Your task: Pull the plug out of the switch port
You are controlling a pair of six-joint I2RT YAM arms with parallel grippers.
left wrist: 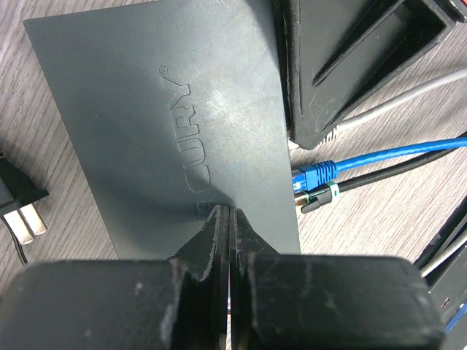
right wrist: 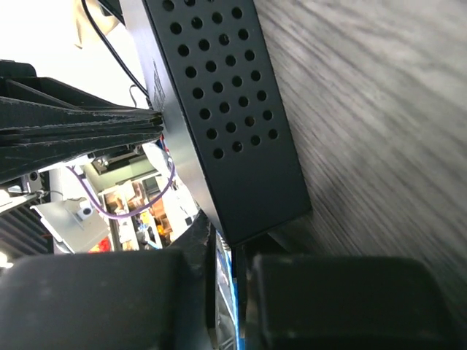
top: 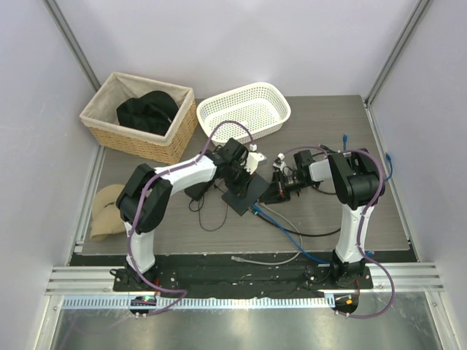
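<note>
Left gripper (left wrist: pixel 228 217) fully closed, tips pressing down on the flat matte-black rectangular switch (left wrist: pixel 168 124). The switch lies flat mid-table on the grey wood-grain tabletop (left wrist: pixel 379 226), between both arms. Right gripper (right wrist: pixel 222 251) is at the switch's port edge, jaws drawn to a thin slit (what's pinched: can't tell). Blue cable plug (left wrist: pixel 315 175) meets that edge just beside it; light grey cable (left wrist: pixel 394 98) exits under its fingers.

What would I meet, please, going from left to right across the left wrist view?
Black power plug with two silver prongs → flat matte-black rectangular switch → blue cable plug at the switch's right edge.
</note>
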